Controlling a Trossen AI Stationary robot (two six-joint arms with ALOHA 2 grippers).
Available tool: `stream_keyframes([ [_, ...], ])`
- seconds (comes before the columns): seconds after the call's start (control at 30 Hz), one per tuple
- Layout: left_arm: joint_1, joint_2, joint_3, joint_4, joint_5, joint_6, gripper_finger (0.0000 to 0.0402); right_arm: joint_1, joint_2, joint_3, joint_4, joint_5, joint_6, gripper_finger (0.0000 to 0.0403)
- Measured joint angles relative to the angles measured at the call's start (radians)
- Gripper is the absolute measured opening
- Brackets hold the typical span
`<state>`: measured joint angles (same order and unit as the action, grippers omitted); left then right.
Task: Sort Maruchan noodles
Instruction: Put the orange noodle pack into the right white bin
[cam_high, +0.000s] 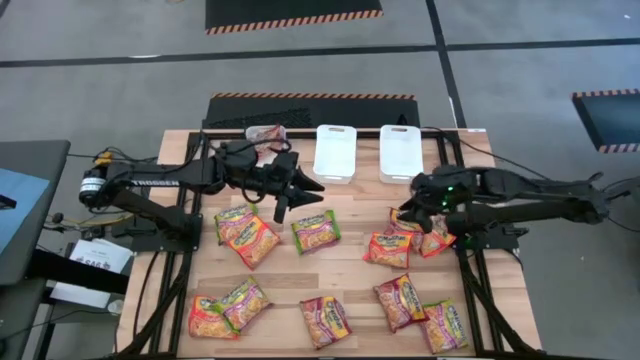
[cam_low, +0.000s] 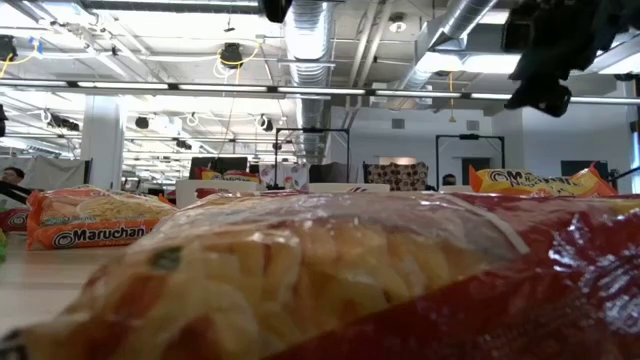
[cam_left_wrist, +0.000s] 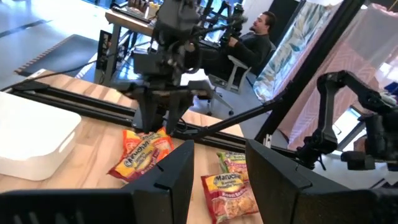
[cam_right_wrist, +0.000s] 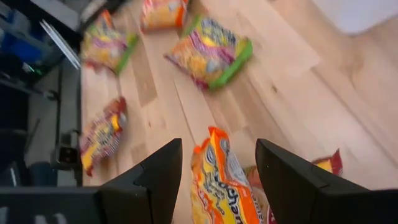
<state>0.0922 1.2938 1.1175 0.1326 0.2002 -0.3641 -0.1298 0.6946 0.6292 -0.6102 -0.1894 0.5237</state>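
Maruchan packets scattered over my table, both my grippers spread and carrying nothing.

My left gripper (cam_high: 300, 195) hovers near the back of the table (cam_high: 350, 258), fingers apart and empty, pointing nearly level to the right, over the green-edged packet (cam_high: 316, 231) just in front of it; that packet lies tilted, its long axis running left to right. Left of it lie an orange-edged packet and a green-edged one, overlapping. In the low view, "Maruchan" reads plainly on an orange packet (cam_low: 95, 220) lying flat. My right gripper (cam_high: 428, 212) hangs over the orange-edged cluster (cam_high: 405, 238) on the right, fingers wide and released; between them the right wrist view shows an orange packet (cam_right_wrist: 221, 183), its long axis running away from the camera. Two white bins (cam_high: 368, 152) sit at the back edge.
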Motion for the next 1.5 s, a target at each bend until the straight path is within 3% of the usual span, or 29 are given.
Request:
stream_keyframes([
  [0.63, -0.041, 0.000, 0.000, -0.006, -0.007, 0.000, 0.0132, 0.150, 0.441, 0.000, 0.087, 0.004, -0.048, 0.0230],
  [1.13, -0.041, 0.000, 0.000, -0.017, -0.006, 0.000, 0.0132, 0.163, 0.649, 0.004, 0.129, -0.001, -0.087, 0.0225],
  [1.3, -0.041, 0.000, 0.000, -0.016, -0.006, 0.000, 0.0132, 0.169, 0.651, 0.003, 0.140, -0.003, -0.068, 0.0167],
  [1.5, -0.041, 0.000, 0.000, -0.019, -0.006, 0.004, 0.0132, 0.169, 0.653, 0.032, 0.127, -0.007, -0.061, 0.0039],
])
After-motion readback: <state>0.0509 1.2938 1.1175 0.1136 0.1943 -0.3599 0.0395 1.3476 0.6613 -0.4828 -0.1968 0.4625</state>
